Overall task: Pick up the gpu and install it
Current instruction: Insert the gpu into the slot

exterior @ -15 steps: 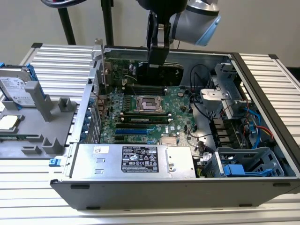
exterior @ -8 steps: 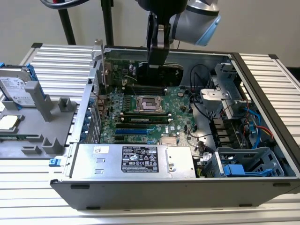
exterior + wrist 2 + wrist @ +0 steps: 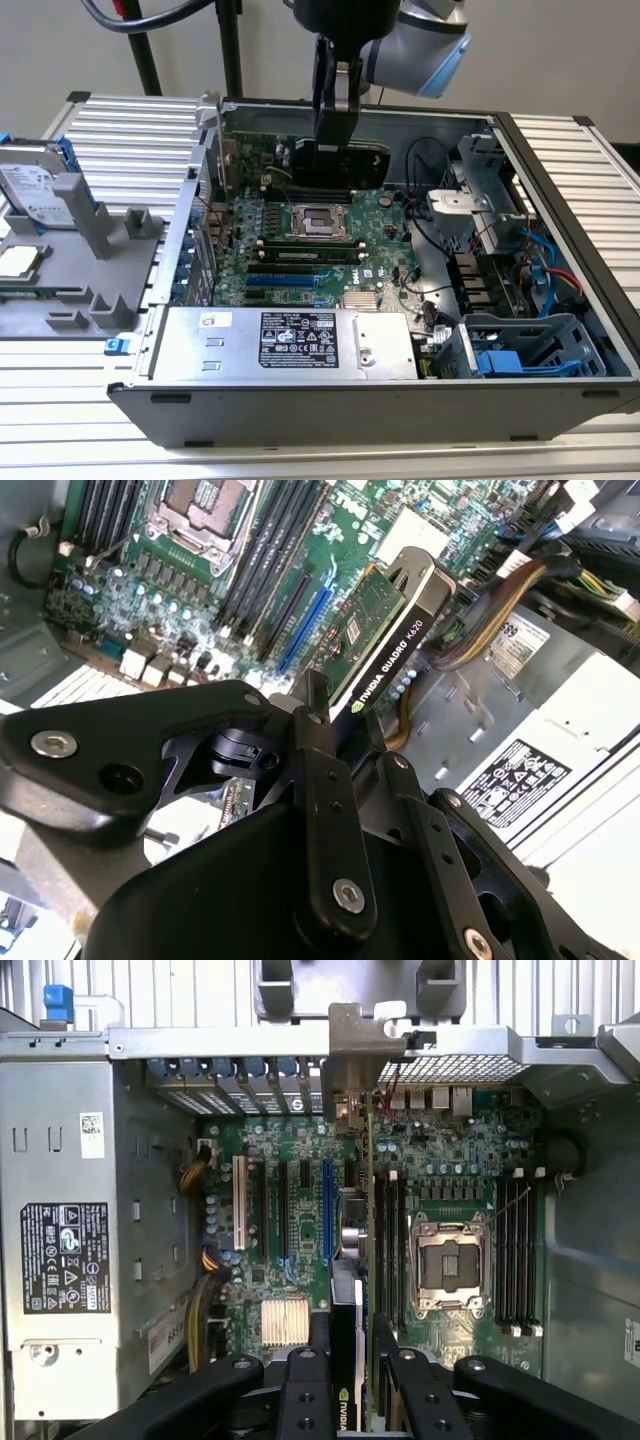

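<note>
My gripper (image 3: 336, 125) is shut on the gpu (image 3: 340, 166), holding it on edge inside the open computer case (image 3: 300, 410), above the motherboard (image 3: 385, 225) near the CPU socket (image 3: 318, 222). In the second wrist view the gpu (image 3: 385, 645) shows a black shroud over a green board and sticks out from between the fingers (image 3: 318, 725) of the gripper (image 3: 335, 720). In the first wrist view the gpu (image 3: 347, 1295) is seen edge-on between the blue slot (image 3: 325, 1210) and the memory slots (image 3: 385, 1245). Its silver bracket (image 3: 362, 1050) reaches the case's rear wall. The gripper (image 3: 350, 1345) clamps the near end.
A silver power supply (image 3: 290, 340) fills the case's near side. A drive cage (image 3: 530, 350) and cables (image 3: 430, 160) sit at the exterior view's right. Outside the case, at the exterior view's left, a hard drive (image 3: 35, 190) rests on a grey fixture (image 3: 95, 235).
</note>
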